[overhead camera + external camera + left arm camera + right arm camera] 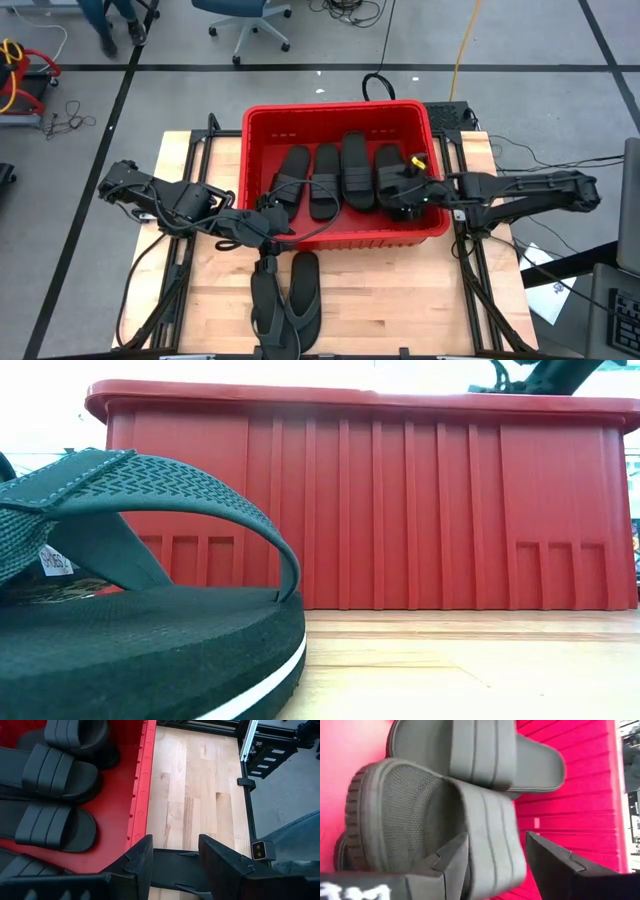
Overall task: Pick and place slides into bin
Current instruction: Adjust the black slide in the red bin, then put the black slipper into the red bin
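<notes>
the red bin [262,125] stands at the far middle of the wooden table [400,300] and serves as the landmark here. four black slides lie side by side on its floor: one [289,175] nearest its left wall, a second [325,180] beside it, a third [357,170] next, and a fourth [390,168] nearest its right wall. the right gripper [408,190] reaches in over the bin's right wall and sits just above that fourth slide [440,815]; its fingers [451,857] stand spread apart, one on each side of the ribbed strap, released and grasping nothing. the left gripper [268,232] hangs at the bin's near left corner, just outside the near wall, its fingers [142,857] wide apart and empty above the heel of a thong sandal [175,870]. two thong sandals lie on the table in front of the bin's near wall, one [265,300] and another [304,300] just beside it, both well clear of the bin's inside.
</notes>
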Available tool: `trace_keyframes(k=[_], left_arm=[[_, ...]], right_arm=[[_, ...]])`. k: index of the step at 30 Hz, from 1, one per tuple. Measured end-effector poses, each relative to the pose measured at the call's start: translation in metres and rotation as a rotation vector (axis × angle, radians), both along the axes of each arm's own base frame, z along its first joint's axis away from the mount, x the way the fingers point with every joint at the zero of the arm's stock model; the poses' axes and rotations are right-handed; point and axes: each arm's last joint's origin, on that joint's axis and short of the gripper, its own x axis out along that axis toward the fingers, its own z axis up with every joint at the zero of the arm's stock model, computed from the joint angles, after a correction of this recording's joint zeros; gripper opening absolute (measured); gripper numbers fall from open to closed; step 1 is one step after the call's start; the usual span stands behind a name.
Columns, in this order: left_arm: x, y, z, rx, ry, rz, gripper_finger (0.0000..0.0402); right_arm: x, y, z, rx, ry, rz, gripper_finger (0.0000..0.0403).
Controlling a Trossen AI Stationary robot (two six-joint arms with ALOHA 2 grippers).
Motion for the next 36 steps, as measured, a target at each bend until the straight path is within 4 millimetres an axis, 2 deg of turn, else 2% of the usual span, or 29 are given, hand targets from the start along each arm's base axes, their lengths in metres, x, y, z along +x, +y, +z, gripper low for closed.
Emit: trace_keyframes(k=[10, 16, 24, 29, 36], left_arm=[[0.000, 0.000, 0.000, -0.003, 0.000, 0.003, 0.0154], [0.000, 0.000, 0.000, -0.005, 0.000, 0.005, 0.0154], [0.000, 0.000, 0.000, -0.033, 0.002, 0.033, 0.0154], [0.000, 0.000, 0.000, -0.061, 0.005, 0.060, 0.0154], [-0.009, -0.011, -0.011, -0.156, 0.109, 0.094, 0.0154]], right_arm=[[-0.019, 0.001, 0.022, -0.019, -0.143, 0.016, 0.0185], [-0.014, 0.000, 0.041, -0.038, -0.366, 0.022, 0.0177], [-0.010, 0.001, 0.052, -0.037, -0.501, 0.021, 0.0175], [-0.013, 0.004, 0.055, 0.102, -0.572, 0.074, 0.0175], [-0.026, 0.014, 0.063, 0.450, -0.679, 0.282, 0.0172]])
